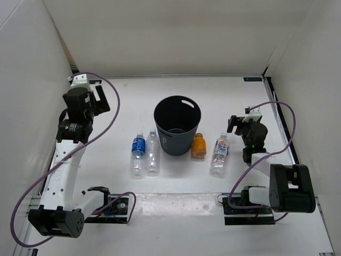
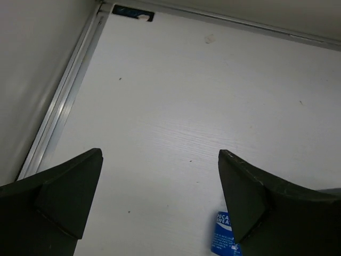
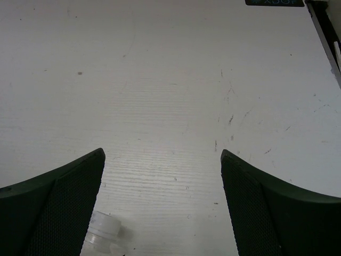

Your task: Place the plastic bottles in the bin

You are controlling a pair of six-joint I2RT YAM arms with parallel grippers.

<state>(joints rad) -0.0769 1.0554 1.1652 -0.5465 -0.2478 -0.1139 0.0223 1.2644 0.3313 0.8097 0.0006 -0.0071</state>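
My left pincer (image 2: 160,154) is wide open and holds nothing, and under it there is only bare tabletop (image 2: 176,96). At its 5 o'clock a piece of blue label shows, which belongs to the blue-label bottle (image 1: 138,152). My right pincer (image 3: 162,152) is also wide and empty. A clear cap lies at its 7 o'clock, and I judge this to be the white-label bottle (image 1: 219,153).

In the top view the bin (image 1: 181,143) stands in the middle. No bottle is in it, as far as I can see. The blue-label bottle and the plain clear bottle (image 1: 153,152) are at its 8 and 7 o'clock, just beside each other. The orange bottle (image 1: 199,145) is at 4 o'clock, close against the bin wall, and the white-label bottle is further out on the same side.

The bottles seem to lie on their sides, so a touch from one finger may roll them away. On the left pair, a finger may catch the neighbour bottle. Near the orange bottle there is little room for a finger. If I lift a bottle too low, it can hit the rim and tip the bin.
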